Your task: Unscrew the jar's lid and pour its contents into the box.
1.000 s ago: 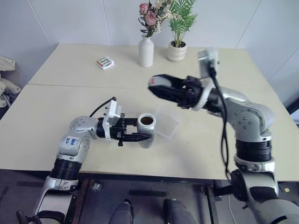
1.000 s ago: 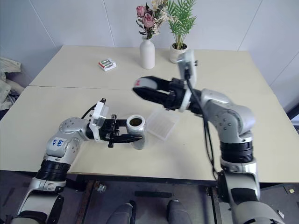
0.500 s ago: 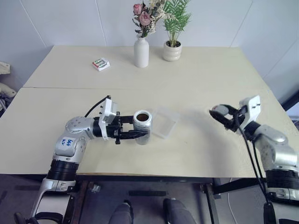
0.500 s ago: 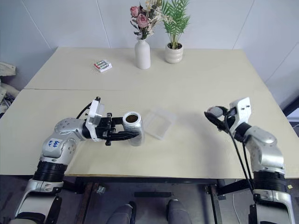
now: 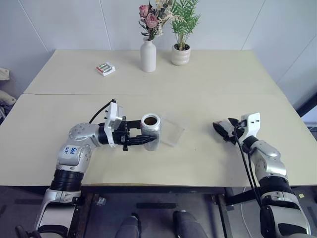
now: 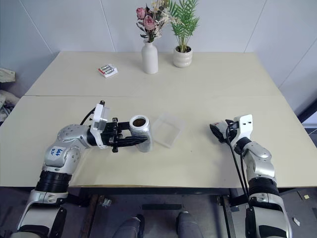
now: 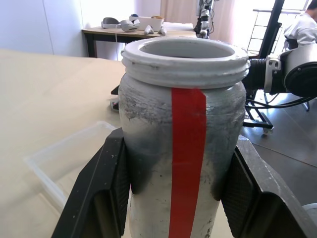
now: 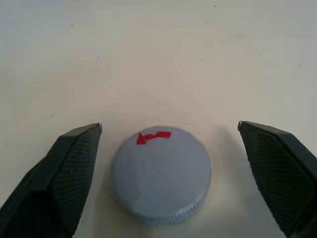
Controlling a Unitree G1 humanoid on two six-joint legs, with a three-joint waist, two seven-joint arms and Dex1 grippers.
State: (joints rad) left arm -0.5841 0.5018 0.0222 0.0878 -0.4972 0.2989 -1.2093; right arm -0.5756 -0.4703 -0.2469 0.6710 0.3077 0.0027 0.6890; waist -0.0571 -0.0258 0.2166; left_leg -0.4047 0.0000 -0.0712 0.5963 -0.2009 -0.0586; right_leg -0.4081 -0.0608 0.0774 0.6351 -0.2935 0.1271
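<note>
At frame centre the left gripper (image 5: 141, 142) clamps the stiff, likely light jar (image 5: 150, 131) mid-body beside the box (image 5: 173, 133), while the right gripper (image 8: 168, 173) stands apart around the lid (image 8: 161, 173) on the counter (image 5: 208, 79).

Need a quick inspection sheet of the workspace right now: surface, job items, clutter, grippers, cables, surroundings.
Surface: pale table, two tops butted with a seam running across.
Job's things: jar upright, open, dark contents inside; lid off, flat on the table between the right fingers; box just beside the jar, looks empty.
Clutter: white vase with flowers, potted plant, small white pack, all at the far side.
Grippers: left gripper shut on the jar; right gripper open, clear of the lid.
Cables: black cable on the left wrist, another along the right forearm.
Surroundings: white wall panels behind.
</note>
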